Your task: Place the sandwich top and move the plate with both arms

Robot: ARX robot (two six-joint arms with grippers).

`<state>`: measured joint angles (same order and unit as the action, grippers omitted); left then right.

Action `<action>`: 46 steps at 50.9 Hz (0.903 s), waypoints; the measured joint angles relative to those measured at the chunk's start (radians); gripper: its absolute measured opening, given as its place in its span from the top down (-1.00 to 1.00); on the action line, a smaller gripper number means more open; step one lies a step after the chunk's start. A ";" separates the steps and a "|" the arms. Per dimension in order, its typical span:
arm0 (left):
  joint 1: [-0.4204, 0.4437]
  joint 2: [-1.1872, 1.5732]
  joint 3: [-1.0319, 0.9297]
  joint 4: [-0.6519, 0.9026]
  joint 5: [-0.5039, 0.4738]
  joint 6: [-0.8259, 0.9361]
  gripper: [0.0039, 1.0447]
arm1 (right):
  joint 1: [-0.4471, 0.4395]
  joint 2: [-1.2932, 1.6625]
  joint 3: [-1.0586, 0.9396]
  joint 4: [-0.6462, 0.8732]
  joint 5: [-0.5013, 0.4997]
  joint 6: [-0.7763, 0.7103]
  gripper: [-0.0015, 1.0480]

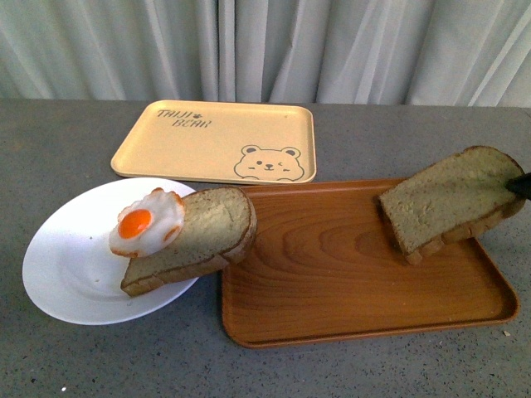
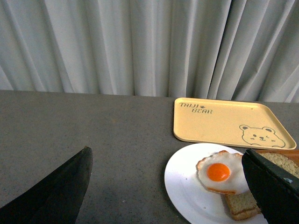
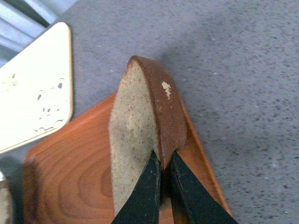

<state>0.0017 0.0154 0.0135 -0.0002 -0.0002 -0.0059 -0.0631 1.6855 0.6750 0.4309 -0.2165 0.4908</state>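
The sandwich top (image 1: 452,203), a thick tan slice with brown crust, hangs tilted above the right part of the wooden tray. My right gripper (image 1: 521,186) shows only as a black tip at the picture's right edge. In the right wrist view it (image 3: 163,161) is shut on the slice's (image 3: 140,116) crust edge. The white plate (image 1: 66,265) lies front left and holds another bread slice (image 1: 199,232) with a fried egg (image 1: 148,222) on it. My left gripper (image 2: 167,154) is open and empty, above the table by the plate (image 2: 187,182) and egg (image 2: 218,171).
A pale yellow bear-print tray (image 1: 216,141) lies at the back, also in the left wrist view (image 2: 224,121). The brown wooden tray (image 1: 348,274) lies right of the plate. The plate's bread slice overhangs the tray's left edge. A grey curtain closes the back.
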 joint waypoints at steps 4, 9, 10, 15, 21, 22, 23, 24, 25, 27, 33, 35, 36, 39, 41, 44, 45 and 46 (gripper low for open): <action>0.000 0.000 0.000 0.000 0.000 0.000 -0.83 | 0.043 -0.039 0.011 -0.009 0.003 0.029 0.96; 0.000 0.000 0.000 0.000 0.000 0.000 -0.83 | 0.146 -0.069 0.080 -0.013 0.025 0.088 0.96; 0.000 0.000 0.000 0.000 0.000 0.000 -0.83 | 0.176 -0.069 0.105 -0.013 0.033 0.100 0.96; 0.000 0.000 0.000 0.000 0.000 0.000 -0.83 | 0.274 -0.050 0.185 -0.010 0.048 0.132 0.96; 0.000 0.000 0.000 0.000 0.000 0.000 -0.83 | 0.386 0.010 0.287 -0.005 0.071 0.156 0.96; 0.000 0.000 0.000 0.000 0.000 0.000 -0.83 | 0.409 0.026 0.308 -0.005 0.078 0.160 0.96; 0.000 0.000 0.000 0.000 0.000 0.000 -0.83 | 0.419 0.034 0.319 -0.005 0.081 0.161 0.96; 0.000 0.000 0.000 0.000 0.000 0.000 -0.83 | 0.440 0.050 0.339 -0.006 0.086 0.164 0.96; 0.000 0.000 0.000 0.000 0.000 0.000 -0.83 | 0.461 0.067 0.359 -0.007 0.091 0.167 0.96; 0.000 0.000 0.000 0.000 0.000 0.000 -0.83 | 0.491 0.093 0.388 -0.008 0.103 0.169 0.96; 0.000 0.000 0.000 0.000 0.000 0.000 -0.83 | 0.593 0.187 0.471 -0.016 0.147 0.180 0.96; 0.000 0.000 0.000 0.000 0.000 0.000 -0.83 | 0.613 0.206 0.485 -0.020 0.159 0.185 0.96; 0.000 0.000 0.000 0.000 0.000 0.000 -0.83 | 0.626 0.219 0.492 -0.021 0.167 0.191 0.96; 0.000 0.000 0.000 0.000 0.000 0.000 -0.83 | 0.652 0.250 0.506 -0.023 0.181 0.201 0.96; 0.000 0.000 0.000 0.000 0.000 0.000 -0.83 | 0.668 0.273 0.517 -0.030 0.188 0.206 0.96; 0.000 0.000 0.000 0.000 0.000 0.000 -0.83 | 0.685 0.303 0.527 -0.041 0.200 0.220 0.96; 0.000 0.000 0.000 0.000 0.000 0.000 -0.83 | 0.690 0.313 0.529 -0.044 0.203 0.223 0.96; 0.000 0.000 0.000 0.000 0.000 0.000 -0.83 | 0.696 0.325 0.531 -0.048 0.208 0.227 0.96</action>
<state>0.0017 0.0154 0.0135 -0.0002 -0.0002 -0.0055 0.6331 2.0106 1.2060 0.3824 -0.0090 0.7177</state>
